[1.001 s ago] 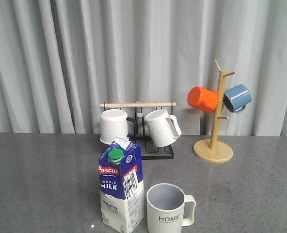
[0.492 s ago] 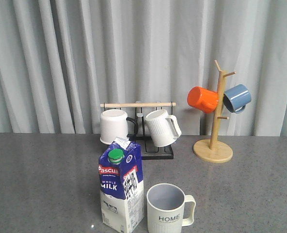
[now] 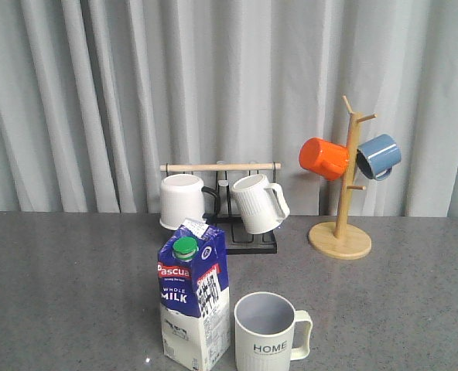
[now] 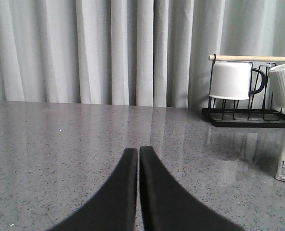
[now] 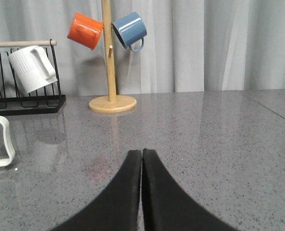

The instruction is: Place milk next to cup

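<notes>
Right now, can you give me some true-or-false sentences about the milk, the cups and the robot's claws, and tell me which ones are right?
1. The milk stands upright beside the HOME cup. True.
2. The orange mug sits on the table. False: it hangs on the wooden mug tree.
3. The left gripper is shut and holds nothing. True.
4. The right gripper grips the milk. False: it is shut on nothing.
5. The milk's cap is red. False: green.
</notes>
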Robot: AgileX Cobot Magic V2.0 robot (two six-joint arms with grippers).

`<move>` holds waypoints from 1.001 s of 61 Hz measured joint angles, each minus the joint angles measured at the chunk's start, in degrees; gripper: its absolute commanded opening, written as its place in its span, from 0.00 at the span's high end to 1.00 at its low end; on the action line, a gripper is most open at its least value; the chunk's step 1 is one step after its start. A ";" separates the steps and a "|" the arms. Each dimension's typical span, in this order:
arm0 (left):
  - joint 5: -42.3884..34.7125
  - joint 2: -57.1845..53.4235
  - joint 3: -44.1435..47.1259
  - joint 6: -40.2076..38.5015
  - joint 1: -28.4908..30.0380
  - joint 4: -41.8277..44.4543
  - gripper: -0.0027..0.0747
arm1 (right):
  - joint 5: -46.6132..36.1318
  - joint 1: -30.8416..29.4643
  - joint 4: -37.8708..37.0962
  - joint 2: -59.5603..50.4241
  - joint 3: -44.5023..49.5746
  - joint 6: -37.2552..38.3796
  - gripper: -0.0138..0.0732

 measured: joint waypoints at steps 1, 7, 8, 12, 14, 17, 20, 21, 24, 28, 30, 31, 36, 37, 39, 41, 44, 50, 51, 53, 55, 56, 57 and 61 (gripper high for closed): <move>0.00 0.00 0.00 0.00 0.00 0.00 0.98 | 0.23 0.00 0.00 0.00 0.00 0.00 0.85; 0.00 0.00 0.00 0.00 0.00 0.00 0.98 | 1.60 0.00 0.00 0.00 0.00 0.00 0.85; 0.00 0.00 0.00 0.00 0.00 0.00 0.98 | 1.66 0.00 0.00 0.00 0.00 0.00 0.85; 0.00 0.00 0.00 0.00 0.00 0.00 0.98 | 1.72 0.00 0.00 0.00 0.00 0.00 0.85; 0.00 0.00 0.00 0.00 0.00 0.00 0.98 | 1.72 0.00 0.00 0.00 0.00 0.00 0.85; 0.00 0.00 0.00 0.00 0.00 0.00 0.98 | 1.72 0.00 0.00 0.00 0.00 0.00 0.85; 0.00 0.00 0.00 0.00 0.00 0.00 0.98 | 1.49 0.00 0.00 0.00 0.00 0.00 0.85; 0.00 0.00 0.00 0.00 0.00 0.00 0.98 | 1.34 0.00 0.00 0.00 0.00 0.00 0.85; 0.00 0.00 0.00 0.00 0.00 0.00 0.97 | 0.73 0.00 0.00 0.00 0.00 0.00 0.85; 0.00 0.00 0.00 0.00 0.00 0.00 0.98 | 0.06 0.00 0.00 0.00 0.00 0.00 0.85; 0.00 0.00 0.00 0.00 0.00 0.00 0.98 | 0.00 0.00 0.00 0.00 0.00 0.00 0.85; 0.00 0.00 0.00 0.00 0.00 0.00 0.98 | 0.00 0.00 0.00 0.00 0.00 0.00 0.85; 0.00 0.00 0.00 0.00 0.00 0.00 0.97 | -0.13 0.00 0.00 0.00 0.00 0.00 0.85; 0.00 0.00 0.00 0.00 0.00 0.00 0.97 | -0.13 0.00 0.00 0.00 0.00 0.00 0.85; 0.00 0.00 0.00 0.00 0.00 0.00 0.97 | -0.13 0.00 0.00 0.00 0.00 0.00 0.85; 0.00 0.00 0.00 0.00 0.00 0.00 0.97 | -0.13 0.00 0.00 0.00 0.00 0.00 0.85; 0.00 0.00 0.00 0.00 0.00 0.00 0.97 | -0.13 0.00 0.00 0.00 0.00 0.00 0.85; 0.00 0.00 0.00 0.00 0.00 0.00 0.97 | -0.13 0.00 0.00 0.00 0.00 -0.07 0.85; 0.00 0.00 0.00 0.00 0.00 0.00 0.97 | -0.13 0.00 0.00 0.00 0.00 -0.07 0.85; 0.00 0.00 0.00 0.00 0.00 0.00 0.97 | -0.18 0.00 0.00 0.00 0.00 -0.07 0.85; 0.00 0.00 0.00 0.00 0.00 0.00 0.97 | -0.24 0.00 0.00 0.00 0.00 -0.07 0.85; 0.00 0.00 0.00 0.00 0.00 0.00 0.97 | -0.25 0.00 0.00 0.00 0.00 -0.07 0.85; 0.00 0.00 0.00 0.00 0.00 0.00 0.97 | -0.30 0.00 0.00 0.00 0.00 -0.07 0.85; 0.00 0.00 0.00 0.00 0.00 0.00 0.97 | -0.29 0.00 0.00 0.00 0.00 -0.07 0.85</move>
